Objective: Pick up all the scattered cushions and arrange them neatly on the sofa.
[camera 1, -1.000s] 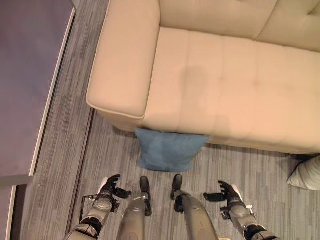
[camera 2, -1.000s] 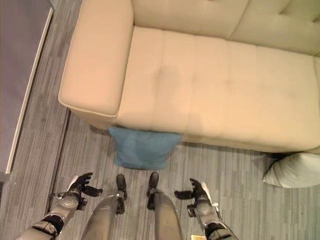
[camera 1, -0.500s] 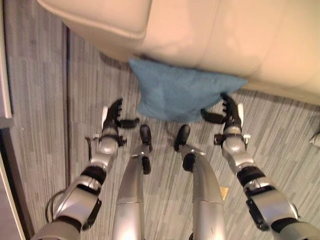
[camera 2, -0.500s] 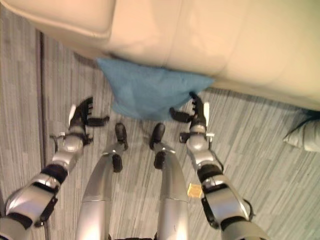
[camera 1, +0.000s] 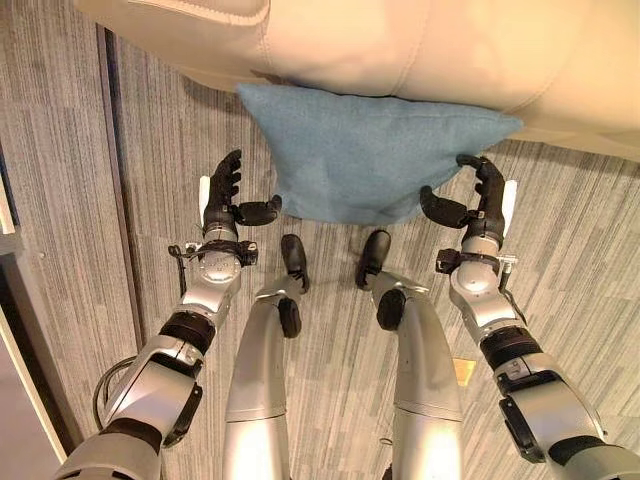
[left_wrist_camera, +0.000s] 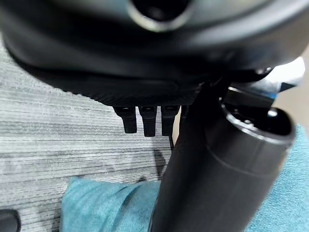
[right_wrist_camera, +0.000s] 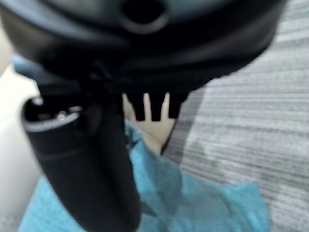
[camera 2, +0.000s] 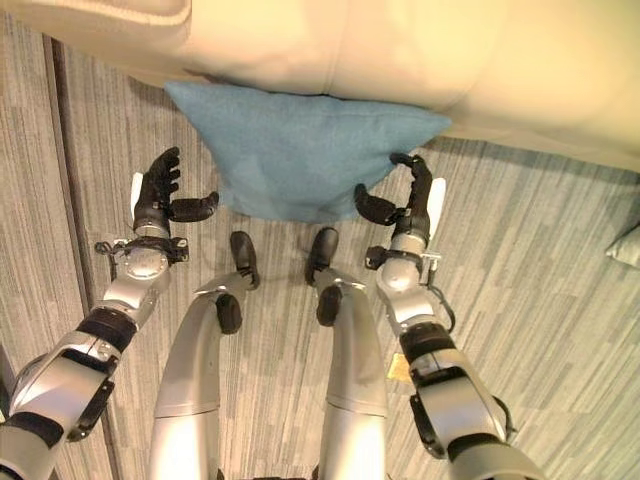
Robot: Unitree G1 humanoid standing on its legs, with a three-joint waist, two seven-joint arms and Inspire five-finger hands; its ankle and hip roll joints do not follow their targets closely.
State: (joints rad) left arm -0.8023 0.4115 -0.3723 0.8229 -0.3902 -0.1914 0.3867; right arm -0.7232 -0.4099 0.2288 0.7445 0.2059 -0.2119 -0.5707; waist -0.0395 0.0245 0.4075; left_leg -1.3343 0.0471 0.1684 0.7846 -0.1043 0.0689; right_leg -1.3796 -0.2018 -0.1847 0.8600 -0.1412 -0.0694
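A square blue fabric cushion [camera 1: 365,150] lies on the grey striped carpet floor [camera 1: 60,200], its far edge tucked against the front of the beige leather sofa [camera 1: 450,40]. No lettering or label can be read on the cushion or the sofa. The left hand [camera 1: 222,195] hangs just beside the cushion's left edge with fingers straight and thumb spread toward the fabric, holding nothing. The right hand [camera 1: 478,200] is at the cushion's right corner, its fingers slightly bent and apart from the thumb, which lies against the cushion's lower edge; whether the fingers touch the cloth I cannot tell. The right eye view alone shows a corner of a pale grey cushion [camera 2: 627,245] far off at the right on the floor. Both wrist views show blue fabric close under the thumbs.
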